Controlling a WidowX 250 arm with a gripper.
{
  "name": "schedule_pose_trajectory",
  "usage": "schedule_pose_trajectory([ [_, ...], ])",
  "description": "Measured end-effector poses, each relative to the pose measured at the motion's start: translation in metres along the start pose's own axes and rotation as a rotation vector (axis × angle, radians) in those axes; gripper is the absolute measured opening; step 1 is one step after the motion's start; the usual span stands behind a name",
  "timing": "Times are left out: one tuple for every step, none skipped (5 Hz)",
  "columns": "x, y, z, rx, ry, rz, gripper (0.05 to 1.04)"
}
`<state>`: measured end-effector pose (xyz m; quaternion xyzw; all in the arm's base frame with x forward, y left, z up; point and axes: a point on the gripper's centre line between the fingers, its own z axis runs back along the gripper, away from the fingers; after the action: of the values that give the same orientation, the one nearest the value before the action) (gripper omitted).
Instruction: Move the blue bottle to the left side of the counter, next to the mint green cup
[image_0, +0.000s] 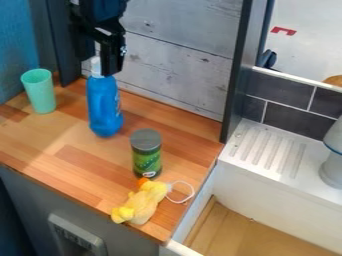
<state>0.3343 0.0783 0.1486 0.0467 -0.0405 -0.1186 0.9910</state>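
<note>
Had one mint-green tapered cup (40, 92), one blue plastic bottle (103, 107), one grey-lidded green cylindrical jar (147, 157), one yellow plush toy (145, 200), one grey rounded object (333, 162).

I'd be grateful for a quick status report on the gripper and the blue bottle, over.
Gripper at the blue bottle's white top. Bottle upright on wooden counter. Mint-green cup and grey-lidded green jar standing nearby.

We look from one fixed camera, set above, facing down at a slant, near enough for counter (73, 160), back wall (180, 65) and part of the sink (267, 200).
</note>
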Motion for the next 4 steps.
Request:
schedule_pose_trajectory([
  [-0.002, 0.018, 0.016, 0.014, -0.051, 0.043, 1.000],
  [0.001, 0.025, 0.019, 0.018, -0.057, 0.058, 1.000],
  [0.007, 0.029, -0.002, -0.016, -0.003, 0.048, 1.000],
  [0.014, 0.032, -0.012, -0.040, 0.015, 0.046, 1.000],
])
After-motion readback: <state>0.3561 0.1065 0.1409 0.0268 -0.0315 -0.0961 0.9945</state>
